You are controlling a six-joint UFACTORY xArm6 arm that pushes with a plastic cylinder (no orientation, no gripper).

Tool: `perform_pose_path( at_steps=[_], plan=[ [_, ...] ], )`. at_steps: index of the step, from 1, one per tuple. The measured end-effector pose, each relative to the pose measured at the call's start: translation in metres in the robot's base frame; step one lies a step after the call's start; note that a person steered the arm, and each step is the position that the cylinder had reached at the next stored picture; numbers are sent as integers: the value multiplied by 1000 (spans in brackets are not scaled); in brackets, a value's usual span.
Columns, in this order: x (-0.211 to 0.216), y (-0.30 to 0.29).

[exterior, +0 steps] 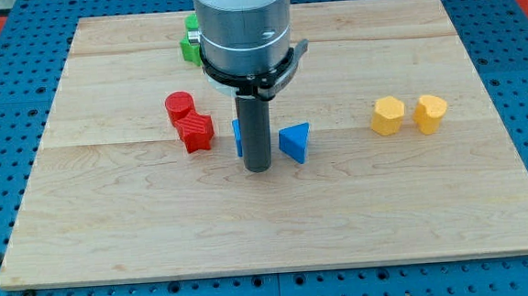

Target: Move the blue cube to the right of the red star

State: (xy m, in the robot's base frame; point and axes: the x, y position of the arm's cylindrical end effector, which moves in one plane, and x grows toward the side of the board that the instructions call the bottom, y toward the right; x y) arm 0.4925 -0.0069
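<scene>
The red star [195,132] lies left of the board's centre, with a red cylinder [179,107] touching it at its upper left. The blue cube [238,138] sits just to the star's right, mostly hidden behind my rod; only a thin blue edge shows. My tip [259,168] rests on the board directly in front of the cube, on its right side. A blue triangular block [295,142] lies just right of my rod.
A yellow block [388,116] and a second yellow block [430,113] sit at the view's right. A green block [190,44] is at the view's top, partly hidden by the arm's grey body. The wooden board [278,230] sits on a blue pegboard.
</scene>
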Motion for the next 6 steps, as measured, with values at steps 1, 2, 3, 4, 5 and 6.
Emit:
perform_pose_path(
  at_steps=[1, 2, 3, 4, 5, 6],
  plan=[
    [0, 33],
    [-8, 60],
    [-32, 61],
    [-6, 57],
    [-13, -10],
    [-34, -25]
  ],
)
